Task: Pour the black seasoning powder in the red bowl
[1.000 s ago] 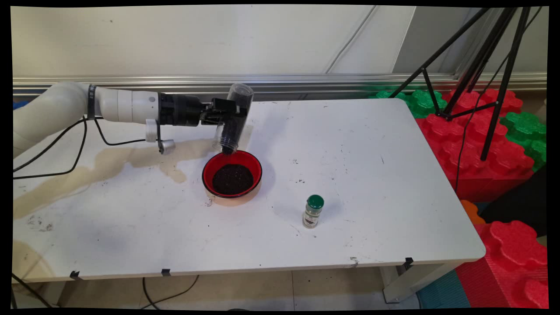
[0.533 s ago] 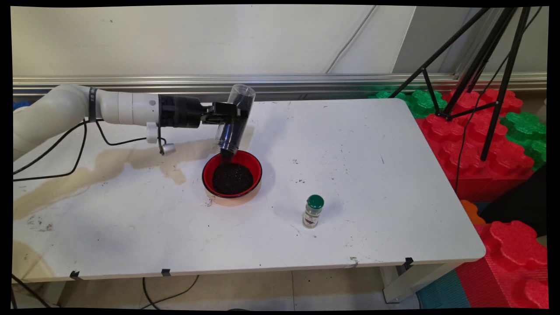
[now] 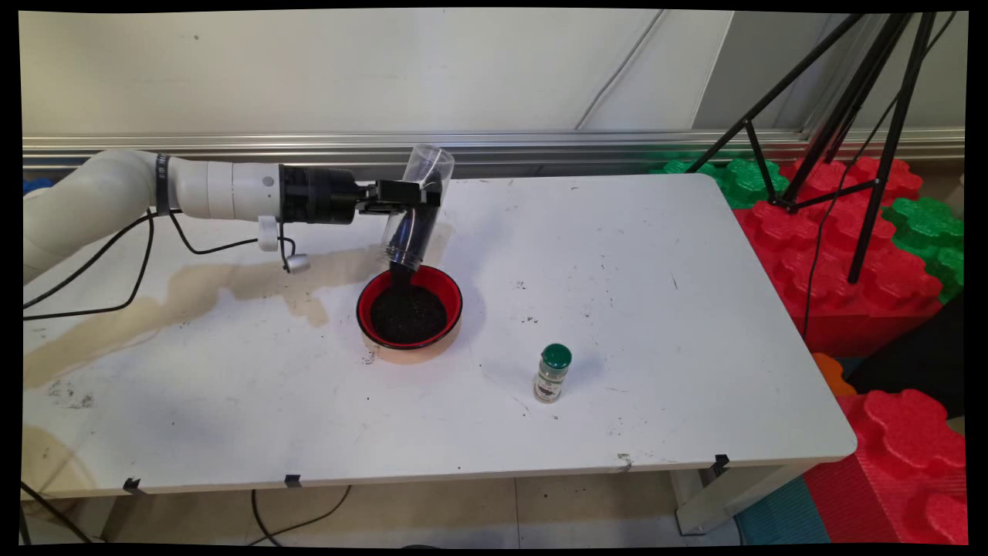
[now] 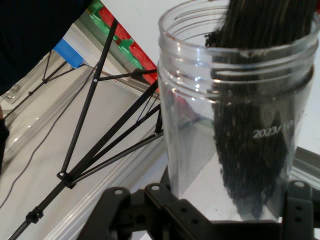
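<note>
Arm: the white arm (image 3: 193, 188) reached in level from the left above the table (image 3: 656, 309), black cables (image 3: 116, 255) hanging beneath it.
Shadow: the arm's tan shadow (image 3: 193, 286) lay on the table under it.
Gripper: the black gripper (image 3: 421, 193) was clamped on a clear plastic jar (image 3: 417, 208), its jaws closed against the jar's sides.
Jar: it was held tipped mouth-down, above the far rim of the bowl; dark granules (image 4: 255, 150) streamed along its lower wall and out of the threaded mouth.
Bowl: a red bowl (image 3: 455, 297) stood on the table just below the jar, holding a dark heap of granules.
Spice bottle: a small green-capped bottle (image 3: 553, 374) stood upright, well apart, right of and nearer than the bowl.
Background: a black tripod (image 3: 849, 116) stood over red and green foam blocks (image 3: 888, 255) at the far right.
</note>
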`<move>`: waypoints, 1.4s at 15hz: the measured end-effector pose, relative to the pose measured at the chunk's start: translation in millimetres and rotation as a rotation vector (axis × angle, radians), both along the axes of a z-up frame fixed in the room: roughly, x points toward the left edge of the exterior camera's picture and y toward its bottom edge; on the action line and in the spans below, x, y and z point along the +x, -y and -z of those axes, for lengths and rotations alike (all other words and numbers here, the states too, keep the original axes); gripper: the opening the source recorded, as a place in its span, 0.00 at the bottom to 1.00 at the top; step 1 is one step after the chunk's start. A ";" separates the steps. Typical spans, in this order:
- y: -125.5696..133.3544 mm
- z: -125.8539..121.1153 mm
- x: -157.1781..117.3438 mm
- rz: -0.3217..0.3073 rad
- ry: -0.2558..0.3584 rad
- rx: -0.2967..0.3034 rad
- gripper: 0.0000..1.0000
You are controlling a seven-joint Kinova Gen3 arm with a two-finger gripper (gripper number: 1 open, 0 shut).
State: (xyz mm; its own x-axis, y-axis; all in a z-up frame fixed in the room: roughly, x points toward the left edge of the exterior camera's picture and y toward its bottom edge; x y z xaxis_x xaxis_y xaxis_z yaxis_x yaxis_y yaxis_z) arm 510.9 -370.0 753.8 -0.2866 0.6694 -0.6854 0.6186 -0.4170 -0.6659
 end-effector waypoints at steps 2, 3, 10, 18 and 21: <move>-0.7 -1.4 -0.4 0.004 0.001 -0.008 0.00; -1.3 -2.4 -0.5 0.007 0.002 -0.013 0.00; -3.9 -6.6 -1.1 0.019 0.006 -0.035 0.00; -6.8 -13.6 -5.1 0.036 0.004 -0.062 0.00; -8.2 -16.8 -7.0 0.048 0.006 -0.077 0.00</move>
State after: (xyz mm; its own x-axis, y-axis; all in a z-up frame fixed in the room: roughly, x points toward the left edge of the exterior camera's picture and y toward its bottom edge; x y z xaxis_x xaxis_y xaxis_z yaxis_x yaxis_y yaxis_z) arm 503.9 -361.8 770.6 -0.2513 0.6274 -0.7370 0.6010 -0.4958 -0.6269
